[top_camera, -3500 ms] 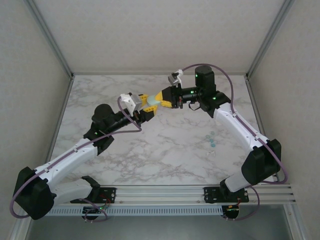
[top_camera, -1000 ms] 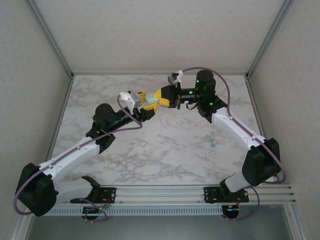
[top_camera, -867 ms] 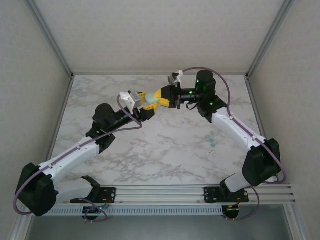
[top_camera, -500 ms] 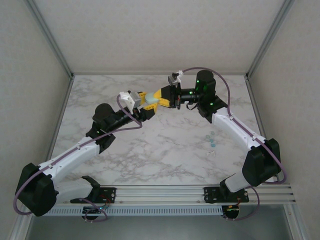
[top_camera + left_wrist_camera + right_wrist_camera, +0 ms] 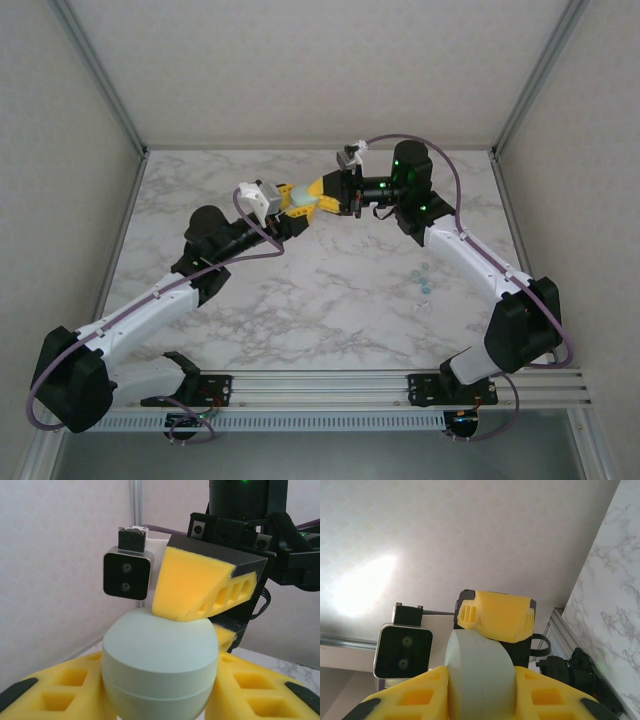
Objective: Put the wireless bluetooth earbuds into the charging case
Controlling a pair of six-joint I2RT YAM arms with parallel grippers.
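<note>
The charging case (image 5: 301, 203) is a pale green-blue pebble held above the far middle of the table, with its seam closed. My left gripper (image 5: 292, 208) is shut on it from the left. My right gripper (image 5: 311, 197) is shut on it from the right. In the left wrist view the case (image 5: 159, 662) sits between my yellow pads (image 5: 55, 692), and a right finger (image 5: 197, 585) presses on its top. In the right wrist view the case (image 5: 480, 677) is clamped between yellow pads (image 5: 555, 700), with a left finger (image 5: 495, 615) against its far side. The wireless bluetooth earbuds (image 5: 425, 279) lie on the table at the right.
A tiny white piece (image 5: 421, 307) lies just in front of the earbuds. The marble table (image 5: 330, 300) is walled on three sides, with a metal rail (image 5: 320, 385) along the near edge. Both arms reach toward the far middle.
Since the earliest frame the two grippers have hardly moved, with the case between them. Over the last second the arms hold still.
</note>
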